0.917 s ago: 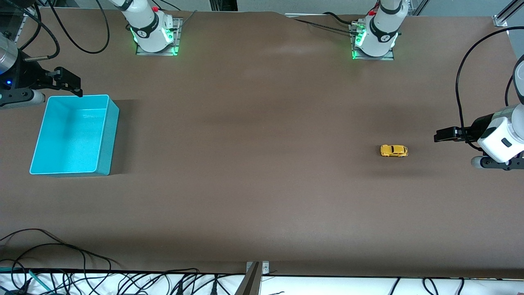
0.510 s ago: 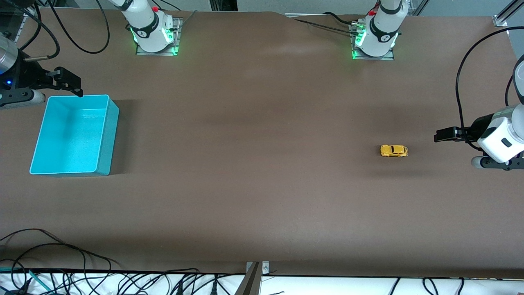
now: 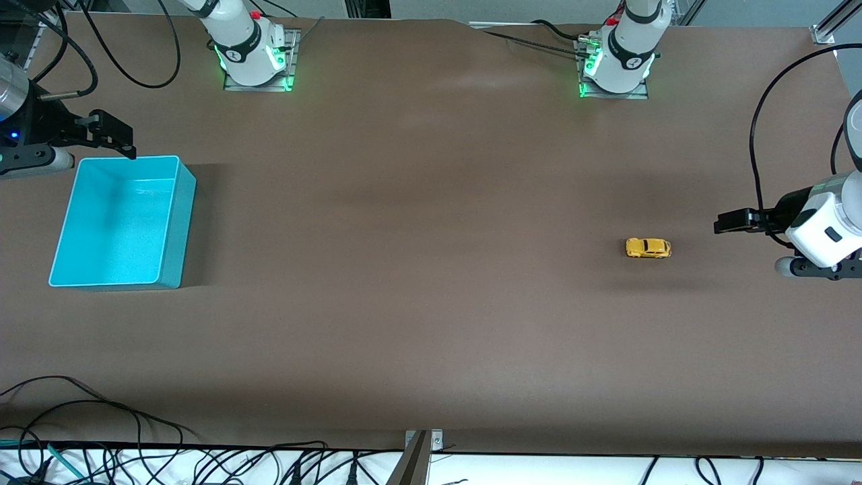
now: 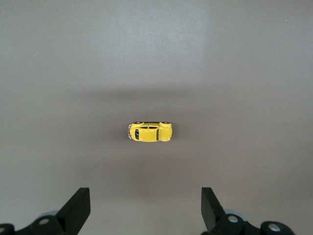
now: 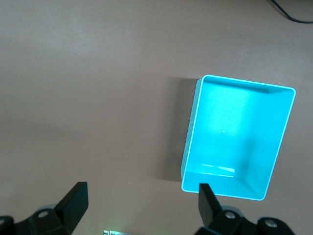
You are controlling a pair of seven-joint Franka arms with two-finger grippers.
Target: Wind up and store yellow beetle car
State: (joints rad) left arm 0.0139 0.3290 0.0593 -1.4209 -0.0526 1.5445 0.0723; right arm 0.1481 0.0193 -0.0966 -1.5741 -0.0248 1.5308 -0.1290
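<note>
One small yellow beetle-shaped toy car (image 3: 648, 248) with dark windows sits on its wheels on the brown worktop (image 3: 417, 283), toward the left arm's end, well in from every edge. One empty turquoise plastic bin (image 3: 172, 222) stands near the edge at the right arm's end. The left gripper (image 4: 145, 211) hangs over the worktop beside the car, jaws wide, holding nothing. The right gripper (image 5: 142, 205) hangs by the bin's corner, equally wide and empty.

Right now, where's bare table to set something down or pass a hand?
Bare brown table runs between the turquoise bin and the yellow beetle car, and from both toward the front camera. Tight spots: beside the bin under the open right gripper, and between the car and the open left gripper.
</note>
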